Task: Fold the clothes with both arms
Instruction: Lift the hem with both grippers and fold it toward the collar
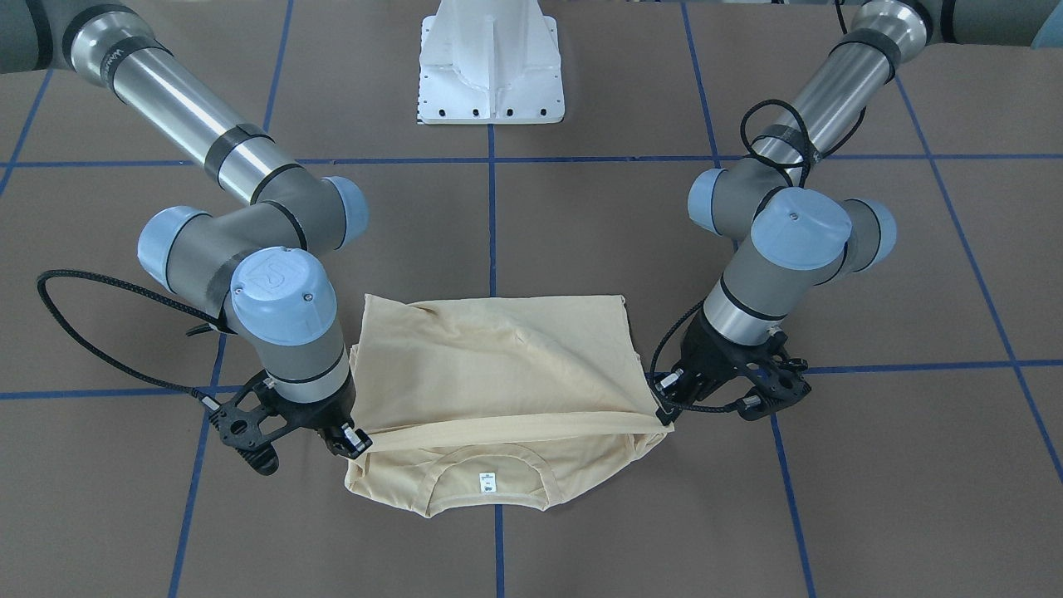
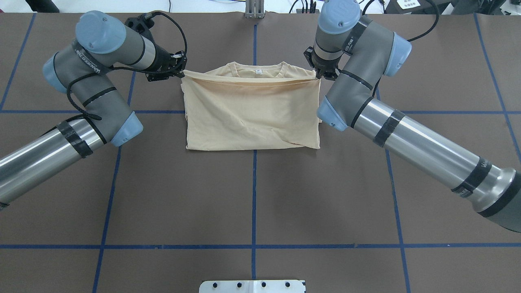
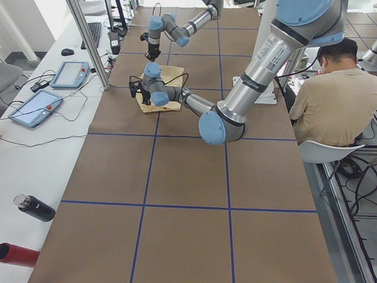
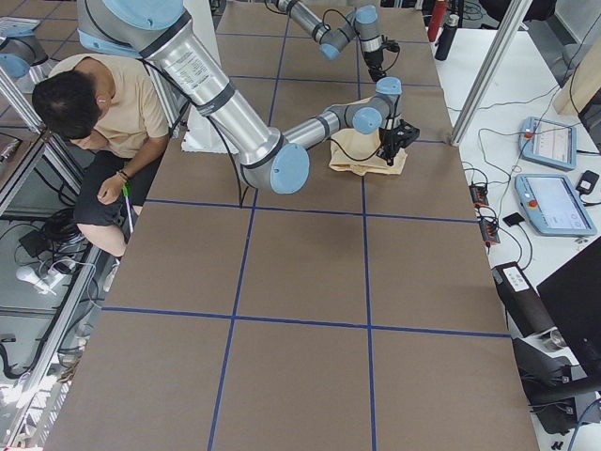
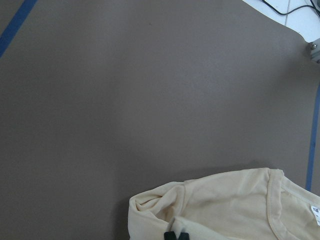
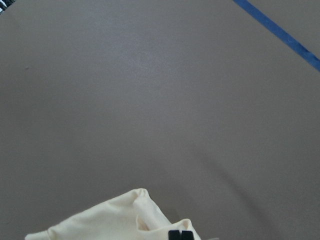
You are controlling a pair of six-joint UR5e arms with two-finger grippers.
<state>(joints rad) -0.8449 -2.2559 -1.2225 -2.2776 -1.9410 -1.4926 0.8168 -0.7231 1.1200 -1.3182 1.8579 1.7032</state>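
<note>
Pale cream-yellow thin-fabric T-shirt (image 2: 252, 118): soft, light, limp; hold at edge corners. Left pincer (image 2: 182, 72), right pincer (image 2: 318, 75): each pinching raised edge's end.

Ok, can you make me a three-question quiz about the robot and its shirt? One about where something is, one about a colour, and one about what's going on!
1. Where is the shirt's small white label?
A) inside the neck
B) on a sleeve
C) on the floor

2. What colour are the lines on the table?
A) red
B) blue
C) green

3. What are the left tool and the right tool doing?
A) hanging open, high above the shirt
B) each shut on one end of a shirt edge
C) each holding a cup

Answers:
1 A, the label sits just under the neckline.
2 B, the lines are blue on the brown table.
3 B, the edge stretches tight between the two tools.
</note>
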